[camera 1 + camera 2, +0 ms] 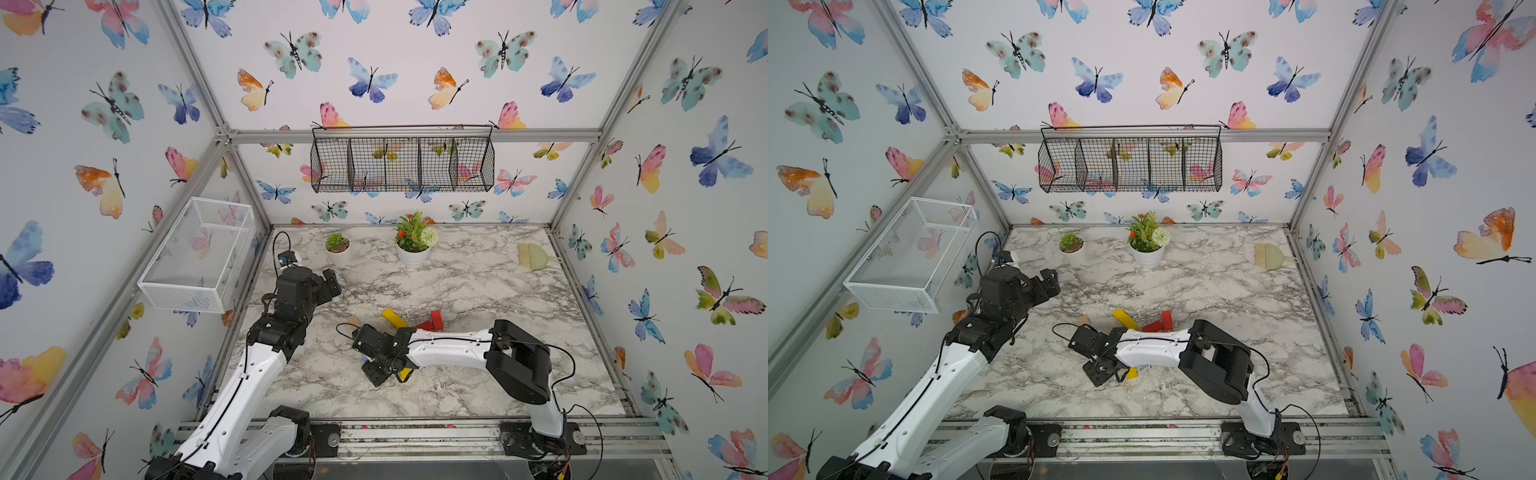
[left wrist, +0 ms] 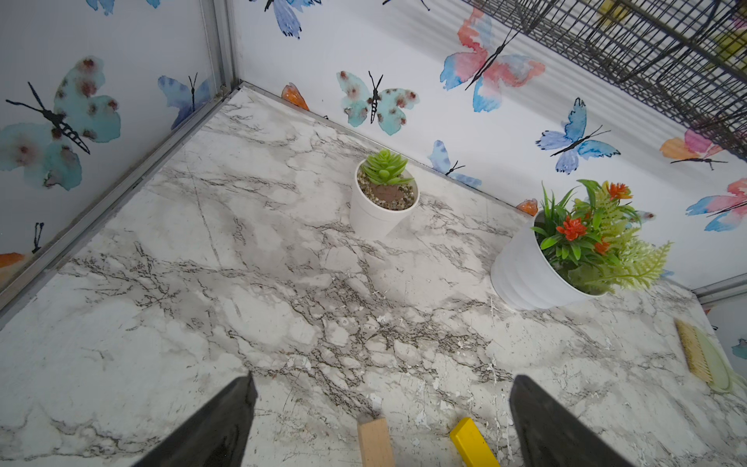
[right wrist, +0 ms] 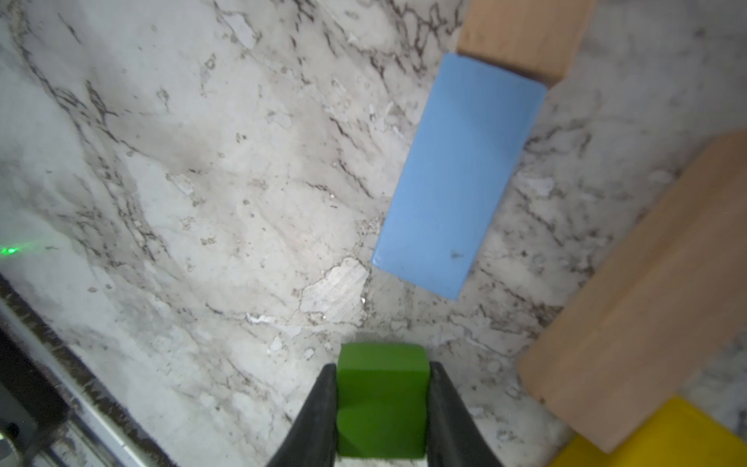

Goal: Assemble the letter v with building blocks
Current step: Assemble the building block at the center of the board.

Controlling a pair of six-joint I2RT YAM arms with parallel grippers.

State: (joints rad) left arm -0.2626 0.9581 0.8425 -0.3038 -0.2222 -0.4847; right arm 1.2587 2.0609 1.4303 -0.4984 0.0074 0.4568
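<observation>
Nearest, the right tool (image 3: pixel 382 368) pinches the green cube (image 3: pixel 382 404) by two opposite sides. Whether the cube touches the worktop (image 3: pixel 202 182) cannot be told. Just beyond, a light blue block (image 3: pixel 456 174) butts against a tan block (image 3: pixel 521 36). A second tan block (image 3: pixel 638 323) meets a yellow block (image 3: pixel 667 440), both cut off by the frame.

In both top views the right arm (image 1: pixel 449 349) hides most of this mid-worktop cluster. Only a yellow bar (image 1: pixel 395 318), red blocks (image 1: pixel 432 321) and a tan end (image 1: pixel 354 322) show past it.

Farther left, the left tool (image 2: pixel 384 378) hangs spread wide, holding nothing.

At the back stand a small succulent pot (image 1: pixel 337 245) and a flowering pot (image 1: pixel 415 245), with a brush (image 1: pixel 536 255) lying near the far right corner.
</observation>
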